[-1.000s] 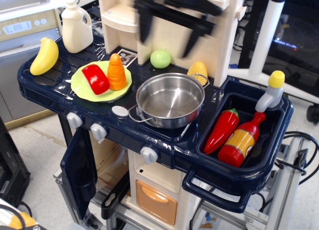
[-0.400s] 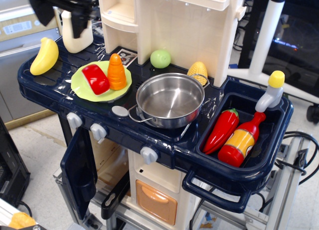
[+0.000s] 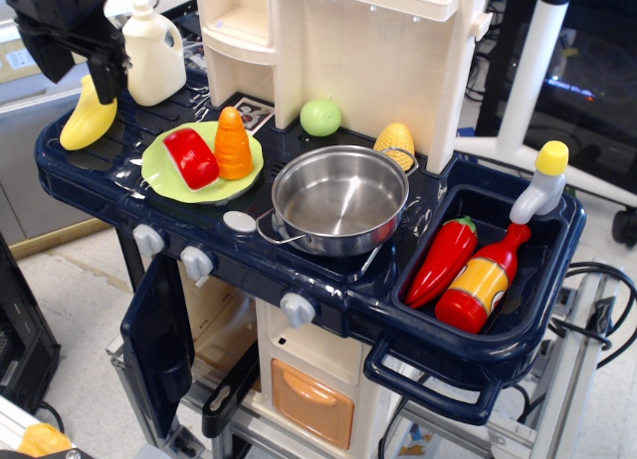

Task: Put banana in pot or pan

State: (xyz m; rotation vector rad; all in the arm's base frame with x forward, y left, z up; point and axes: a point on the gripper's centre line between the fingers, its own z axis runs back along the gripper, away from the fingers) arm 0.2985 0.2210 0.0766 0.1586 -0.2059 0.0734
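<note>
The pincer point(image 3: 75, 43), open and empty above the banana point(image 3: 86, 118) at the surface's far left, should descend squarely across its middle before closing.

My tool point(image 3: 85, 51) hangs over the worktop's point(image 3: 299, 270) far left corner, directly above the banana point(image 3: 85, 120). The bottle point(image 3: 154, 56) stands just right of it; the plate point(image 3: 164, 175) lies further right, the pot point(image 3: 338, 200) beyond.

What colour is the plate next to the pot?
Light green plate, beside the steel pot; the observation image shows it.
</note>
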